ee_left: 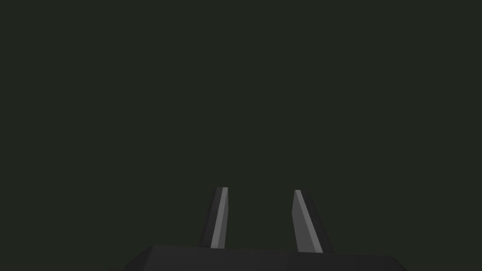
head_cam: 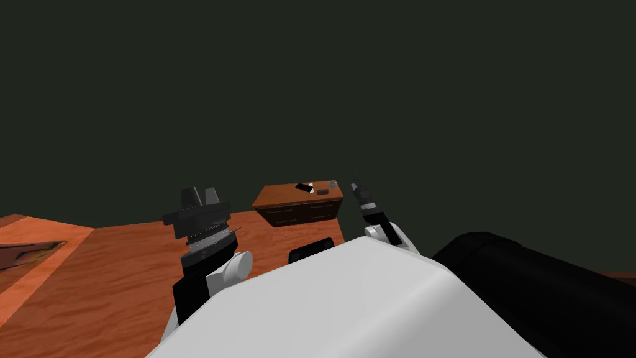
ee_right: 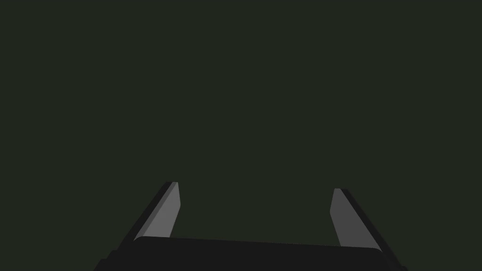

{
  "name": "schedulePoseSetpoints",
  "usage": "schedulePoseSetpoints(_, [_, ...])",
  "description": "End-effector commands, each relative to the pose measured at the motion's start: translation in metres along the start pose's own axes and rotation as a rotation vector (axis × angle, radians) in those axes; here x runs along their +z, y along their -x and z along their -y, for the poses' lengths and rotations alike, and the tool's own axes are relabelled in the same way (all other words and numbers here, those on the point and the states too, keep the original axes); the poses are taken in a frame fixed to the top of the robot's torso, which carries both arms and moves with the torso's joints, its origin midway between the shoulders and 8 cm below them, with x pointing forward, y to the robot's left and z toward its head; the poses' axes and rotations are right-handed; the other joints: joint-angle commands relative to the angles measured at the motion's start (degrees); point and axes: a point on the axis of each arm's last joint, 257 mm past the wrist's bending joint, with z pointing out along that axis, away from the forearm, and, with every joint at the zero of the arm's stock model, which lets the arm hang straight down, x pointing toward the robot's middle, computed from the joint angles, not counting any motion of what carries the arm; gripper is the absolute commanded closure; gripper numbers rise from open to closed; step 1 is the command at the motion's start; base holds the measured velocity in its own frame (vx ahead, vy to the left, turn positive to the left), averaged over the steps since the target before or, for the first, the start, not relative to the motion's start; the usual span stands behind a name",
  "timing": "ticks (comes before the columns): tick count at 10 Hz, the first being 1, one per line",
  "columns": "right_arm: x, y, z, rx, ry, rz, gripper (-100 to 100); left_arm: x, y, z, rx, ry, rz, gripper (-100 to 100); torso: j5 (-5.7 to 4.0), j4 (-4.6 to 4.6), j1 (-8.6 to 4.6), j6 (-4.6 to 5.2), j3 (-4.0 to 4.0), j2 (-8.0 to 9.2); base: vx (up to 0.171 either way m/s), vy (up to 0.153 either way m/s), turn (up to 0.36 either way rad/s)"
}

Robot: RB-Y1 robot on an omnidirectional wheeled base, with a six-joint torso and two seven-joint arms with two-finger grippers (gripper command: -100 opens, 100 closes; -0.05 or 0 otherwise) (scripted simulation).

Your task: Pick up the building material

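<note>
A flat, dark green wall (head_cam: 323, 81) takes up most of the room ahead, and red-brown plank floor (head_cam: 124, 279) runs from it back to the robot. A low wooden cabinet (head_cam: 298, 208) with drawer fronts stands against the foot of that wall, well ahead of both arms.

Four small things lie on its top. A small dark brown block (head_cam: 322, 192) sits near the front edge, toward the robot's right. A black slanted piece (head_cam: 304, 186) lies nearer the middle with a pale sliver (head_cam: 310, 184) just beside it, and a small grey round thing (head_cam: 333, 184) sits by the far right corner. I take the brown block for the building material, though from here it is too small to be sure.

The left gripper (ee_left: 260, 189) is raised in front of the chest, its blades parted by a narrow gap with nothing between them. The right gripper (ee_right: 255, 186) is also up, spread wide and empty. Both face the bare wall.

This looks like the approach stage, with nothing reached for yet. The next move, as I judge it, is to drive up to the cabinet's front edge and tip one hand down over the block.

At the left edge of the floor a darker patch (head_cam: 25, 255) is cut off, and I cannot say what it is. How the block lies, flat or on edge, I cannot make out either.
</note>
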Motion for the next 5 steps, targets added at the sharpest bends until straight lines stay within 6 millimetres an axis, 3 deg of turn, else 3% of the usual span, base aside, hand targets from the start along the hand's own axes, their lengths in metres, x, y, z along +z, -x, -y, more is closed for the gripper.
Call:
schedulePoseSetpoints(1, [-0.015, -0.002, 0.036, -0.067, -0.092, -0.047, -100, 0.000, 0.000, 0.000, 0.000, 0.000, 0.000, 0, 0.00, 0.00, 0.00, 0.00, 0.00, 0.00, -0.071, 0.092, 0.416])
schedulePoseSetpoints(2, [-0.015, -0.002, 0.035, -0.072, -0.091, -0.054, -100, 0.000, 0.000, 0.000, 0.000, 0.000, 0.000, 0, -0.02, 0.00, -0.08, 0.01, 0.01, 0.03, -0.051, 0.058, 0.199])
schedulePoseSetpoints(4, [-0.043, -0.001, 0.083, -0.164, -0.215, -0.120, -100, 0.000, 0.000, 0.000, 0.000, 0.000, 0.000, 0, -0.04, 0.00, -0.19, 0.01, 0.00, 0.00, -0.063, 0.084, 0.418])
schedulePoseSetpoints(5, [-0.044, -0.001, 0.085, -0.165, -0.220, -0.122, -100, 0.000, 0.000, 0.000, 0.000, 0.000, 0.000, 0, -0.03, 0.02, -0.14, 0.03, 0.04, 0.08, -0.048, 0.083, 0.201])
